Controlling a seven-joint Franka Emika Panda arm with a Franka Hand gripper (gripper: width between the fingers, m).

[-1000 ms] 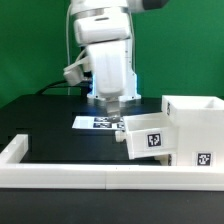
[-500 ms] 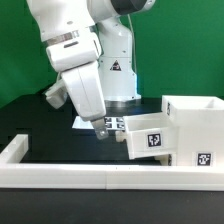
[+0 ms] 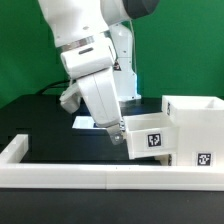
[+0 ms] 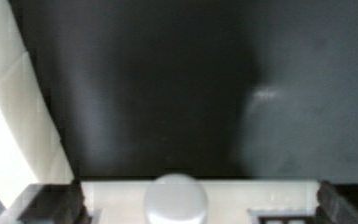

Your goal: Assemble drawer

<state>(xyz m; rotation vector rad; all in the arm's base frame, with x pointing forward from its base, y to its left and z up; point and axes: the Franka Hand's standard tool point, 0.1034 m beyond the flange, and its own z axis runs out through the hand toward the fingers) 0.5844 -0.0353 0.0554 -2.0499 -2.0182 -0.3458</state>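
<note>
The white drawer casing stands at the exterior view's right, with a marker tag on its front. One low white drawer box, also tagged, sticks partway out of its side. No second low box shows. My gripper hangs from the tilted arm, right at the box's outer end. In the wrist view the box's white face with its rounded knob lies between my dark fingers. The gripper is open and straddles that face. I cannot tell whether the fingers touch it.
A long low white rail edges the table's front and turns back at the exterior view's left; it also shows in the wrist view. The marker board lies behind the gripper, mostly hidden by the arm.
The arm has tilted and come down a little, bringing the gripper to the drawer box's outer end. The box and casing have not moved.
</note>
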